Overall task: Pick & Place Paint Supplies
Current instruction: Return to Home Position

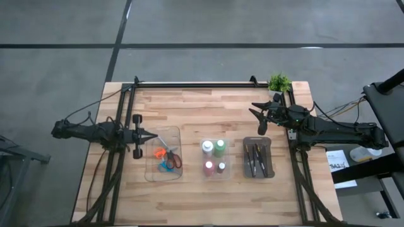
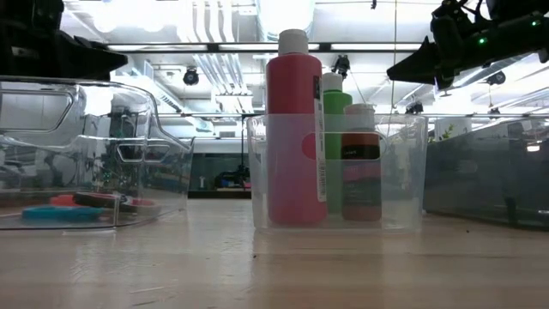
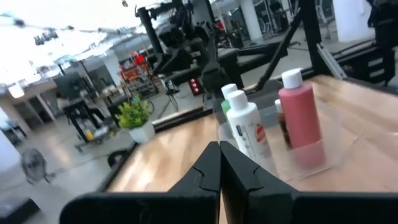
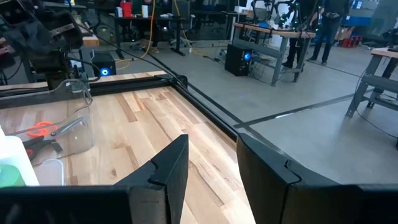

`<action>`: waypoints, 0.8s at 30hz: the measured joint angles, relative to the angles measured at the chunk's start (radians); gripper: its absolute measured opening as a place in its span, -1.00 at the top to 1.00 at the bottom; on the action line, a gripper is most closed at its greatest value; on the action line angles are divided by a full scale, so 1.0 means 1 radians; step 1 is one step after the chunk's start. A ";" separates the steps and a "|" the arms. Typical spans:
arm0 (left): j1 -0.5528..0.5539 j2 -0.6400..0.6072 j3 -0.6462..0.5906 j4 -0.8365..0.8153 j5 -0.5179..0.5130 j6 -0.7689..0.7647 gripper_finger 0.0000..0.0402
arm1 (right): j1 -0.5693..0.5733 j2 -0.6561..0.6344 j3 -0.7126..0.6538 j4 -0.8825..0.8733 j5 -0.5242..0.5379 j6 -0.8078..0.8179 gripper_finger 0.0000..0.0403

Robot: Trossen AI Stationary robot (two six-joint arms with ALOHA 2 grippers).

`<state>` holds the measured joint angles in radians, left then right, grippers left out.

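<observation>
Four paint bottles stand upright in a clear tray [image 1: 214, 158]: white [image 3: 247, 126], green [image 3: 226, 99], red [image 3: 301, 118] and brownish [image 2: 361, 163]. Scissors with orange [image 1: 160, 152], red [image 1: 176, 160] and blue [image 1: 166, 166] handles lie in a second clear tray [image 1: 164, 162]. Thin dark paintbrushes [image 1: 256, 158] lie in a dark grey tray [image 1: 258, 157]. My left gripper [image 1: 153, 135] is shut and level, by the scissors tray's far left corner. My right gripper [image 1: 257, 118] hangs open over bare wood beyond the brush tray. Neither holds anything.
A small green potted plant [image 1: 278, 82] stands at the table's far right corner. Black frame rails [image 1: 196, 84] run along the far edge and both sides. Bare wood lies between the trays and the far rail, and along the near edge.
</observation>
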<state>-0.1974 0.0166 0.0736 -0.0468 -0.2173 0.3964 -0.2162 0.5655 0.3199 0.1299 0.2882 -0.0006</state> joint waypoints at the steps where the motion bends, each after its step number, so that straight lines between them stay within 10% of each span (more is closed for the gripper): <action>1: 0.000 0.000 -0.001 -0.002 0.000 -0.027 1.00 | 0.000 0.000 0.000 0.000 0.000 0.000 0.35; 24: 0.000 -0.009 -0.069 0.192 0.076 -0.063 1.00 | 0.000 0.001 0.000 0.000 0.000 0.000 0.35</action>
<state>-0.1974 0.0078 0.0041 0.1450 -0.1417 0.3330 -0.2162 0.5664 0.3199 0.1303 0.2886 -0.0006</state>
